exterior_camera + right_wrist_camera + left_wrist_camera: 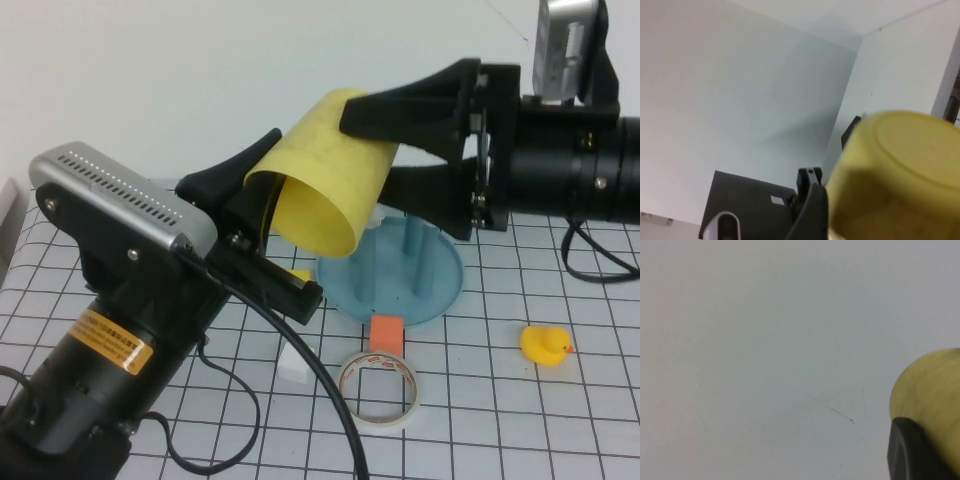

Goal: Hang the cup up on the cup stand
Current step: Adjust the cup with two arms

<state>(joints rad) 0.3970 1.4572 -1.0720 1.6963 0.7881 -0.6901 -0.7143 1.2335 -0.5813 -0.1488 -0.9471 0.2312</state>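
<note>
- We see the right claw open around the cup, one finger over its wall and one under, the cup tilted in the air above the bench.
- The left claw grips the cup's open rim (one finger inside, one outside).
- Below and behind the cup stands the cup stand, its blue base on the bench.
- Nearer us lie an orange block and a tape roll; a yellow duck sits well to the right.
</note>
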